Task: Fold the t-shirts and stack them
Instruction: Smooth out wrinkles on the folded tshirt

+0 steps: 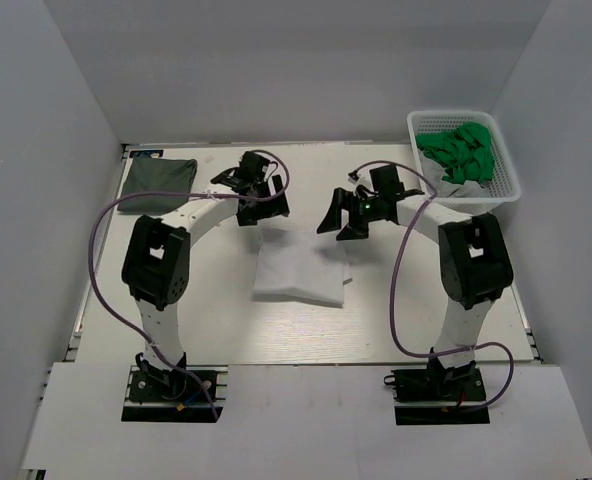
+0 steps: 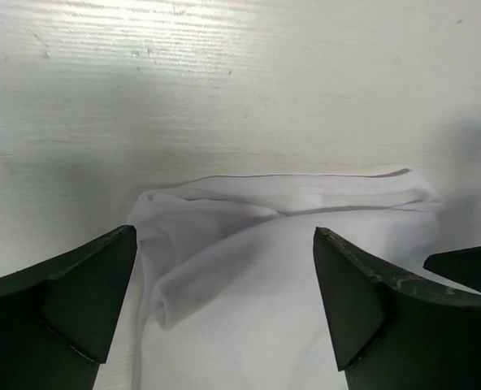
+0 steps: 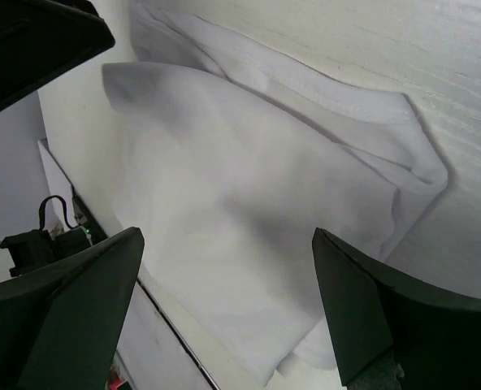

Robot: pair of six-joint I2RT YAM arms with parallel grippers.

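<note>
The white t-shirt (image 1: 299, 268) lies folded into a rough square at the middle of the tabletop (image 1: 216, 320), between the two arms. The dark grey-green t-shirt (image 1: 156, 180) lies folded at the far left corner, well apart from it. Only the top view shows this second shirt, along with a white mesh basket (image 1: 451, 118) at the far right that holds bunched green cloth (image 1: 461, 152).

From above, the left pincer (image 1: 263, 208) hangs over the white shirt's far edge and the right pincer (image 1: 342, 222) over its far right corner, but their openings are hard to read there. The wrist views settle it. The left pincer (image 2: 224, 236) is spread wide and grasps nothing, and the shirt's (image 2: 289, 268) folded far edge and a loose rolled fold lie below it. The right pincer (image 3: 227, 236) is likewise released and empty, above the shirt's (image 3: 249, 203) smooth top layer and its layered corner.
</note>
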